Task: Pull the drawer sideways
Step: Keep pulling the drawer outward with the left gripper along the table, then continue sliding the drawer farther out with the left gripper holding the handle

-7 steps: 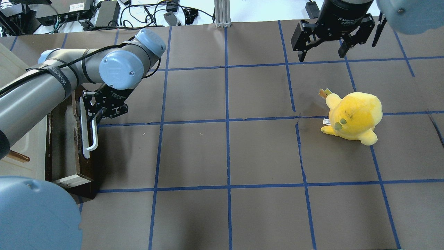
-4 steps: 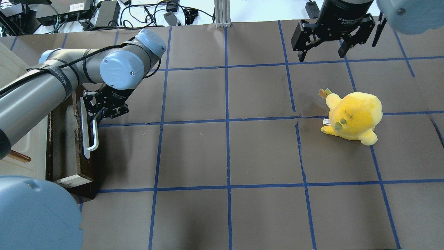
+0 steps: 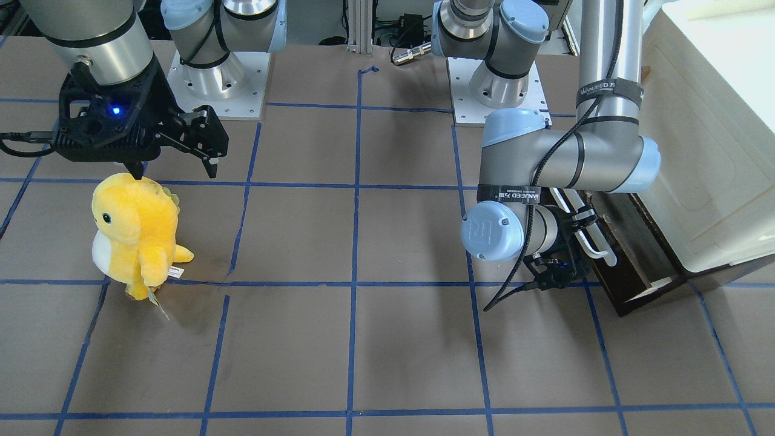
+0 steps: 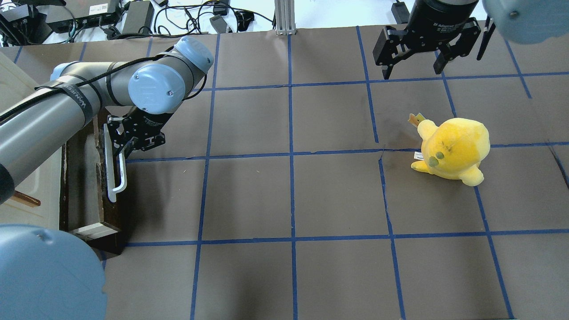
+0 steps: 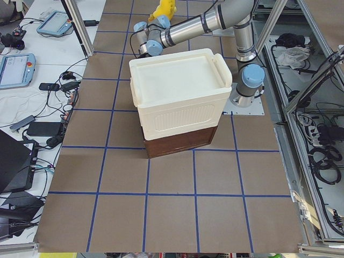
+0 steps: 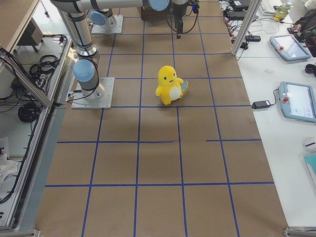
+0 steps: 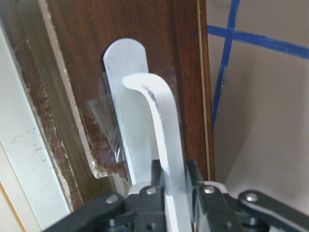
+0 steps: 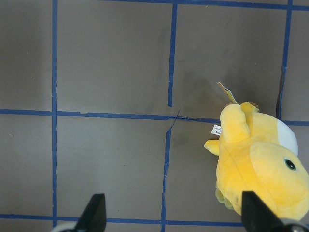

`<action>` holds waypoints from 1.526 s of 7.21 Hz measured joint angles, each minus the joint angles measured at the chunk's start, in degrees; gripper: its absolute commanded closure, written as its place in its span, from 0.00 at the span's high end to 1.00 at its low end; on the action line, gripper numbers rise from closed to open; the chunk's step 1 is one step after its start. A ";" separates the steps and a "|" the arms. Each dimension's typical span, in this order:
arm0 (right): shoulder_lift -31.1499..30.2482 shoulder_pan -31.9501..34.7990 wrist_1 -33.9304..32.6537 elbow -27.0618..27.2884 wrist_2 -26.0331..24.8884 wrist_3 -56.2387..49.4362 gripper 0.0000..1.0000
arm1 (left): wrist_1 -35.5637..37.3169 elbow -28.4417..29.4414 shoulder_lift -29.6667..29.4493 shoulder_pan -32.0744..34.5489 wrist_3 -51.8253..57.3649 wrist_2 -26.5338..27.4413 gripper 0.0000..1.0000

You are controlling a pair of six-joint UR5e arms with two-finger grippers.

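We work on a worktop [image 4: 338, 195] covered in brown sheet and divided into squares by blue tape lines. At its left end stands a cream-white cabinet [image 5: 180, 102]. The drawer [image 4: 116, 218] sits at the cabinet's base, its dark brown front partly out from the body so that a strip of the interior shows behind it. The long white handle [image 7: 161, 111] runs along that front. The left hand [image 7: 173, 175] has its fingers closed tight on the handle bar, one on each side. The left arm [image 4: 151, 86] overhangs the far end of the drawer in the overhead view. On the right half of the worktop, well apart from the drawer, a yellow plush toy [image 4: 453, 149] stands upright. Farther out, the right hand [image 4: 413, 72] hangs above the worktop with its fingers spread wide and nothing between them. Beyond the far edge we see cables and power supplies [image 4: 133, 18] and an aluminium post [image 4: 284, 18].
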State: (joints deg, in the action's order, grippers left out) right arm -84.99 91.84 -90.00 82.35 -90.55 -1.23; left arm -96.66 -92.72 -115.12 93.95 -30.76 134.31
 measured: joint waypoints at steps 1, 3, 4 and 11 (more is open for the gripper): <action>0.00 0.00 0.00 0.00 0.01 0.00 1.00 | -0.06 0.08 -0.01 0.00 0.00 -0.01 0.00; 0.00 0.00 0.00 0.00 0.02 0.00 1.00 | -0.10 0.33 -0.08 0.25 0.00 -0.01 0.00; 0.00 0.00 0.00 0.00 0.02 0.00 1.00 | -0.10 0.39 -0.09 0.39 0.00 -0.03 0.00; 0.00 0.00 0.00 0.00 0.01 -0.02 1.00 | -0.98 0.62 0.00 0.64 0.14 0.78 0.00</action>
State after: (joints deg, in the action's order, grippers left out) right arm -84.99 91.85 -90.00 82.35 -90.54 -1.25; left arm -97.65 -92.11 -115.12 94.58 -30.62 135.09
